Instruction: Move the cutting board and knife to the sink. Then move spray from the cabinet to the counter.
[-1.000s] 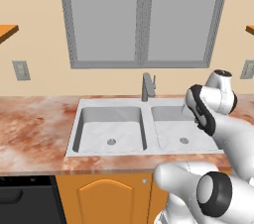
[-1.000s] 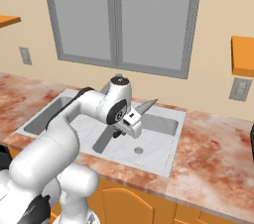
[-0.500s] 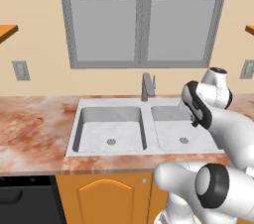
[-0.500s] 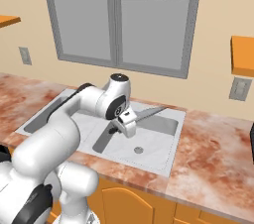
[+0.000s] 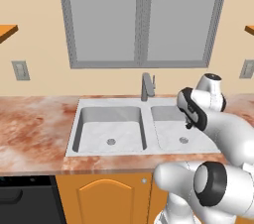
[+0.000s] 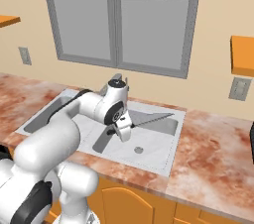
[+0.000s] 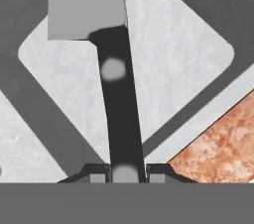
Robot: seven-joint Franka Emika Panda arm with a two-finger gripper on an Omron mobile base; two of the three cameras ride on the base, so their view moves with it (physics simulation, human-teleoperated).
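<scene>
My gripper (image 6: 123, 130) hangs over the right basin of the pale grey sink (image 6: 155, 144), shut on the dark handle of the knife (image 6: 151, 117). The greyish blade points away to the right, nearly level, just above the basin. In the hand view the knife (image 7: 119, 104) runs straight up from between my gripper (image 7: 125, 176) tips, with the sink floor (image 7: 183, 54) beneath it. From the left base view the gripper (image 5: 189, 123) sits over the right basin of the sink (image 5: 109, 119). The marbled counter (image 5: 30, 129) surrounds the sink. The cutting board and spray are out of view.
A grey faucet (image 5: 146, 86) rises behind the divider between the two basins. An orange cabinet corner (image 6: 243, 54) juts out at the right wall, above a wall socket (image 6: 239, 89). A black appliance front (image 5: 25, 200) sits under the counter at lower left.
The hand has sunk a little toward the right basin with the knife still gripped, and the blade has tipped from slanting upward to nearly level.
</scene>
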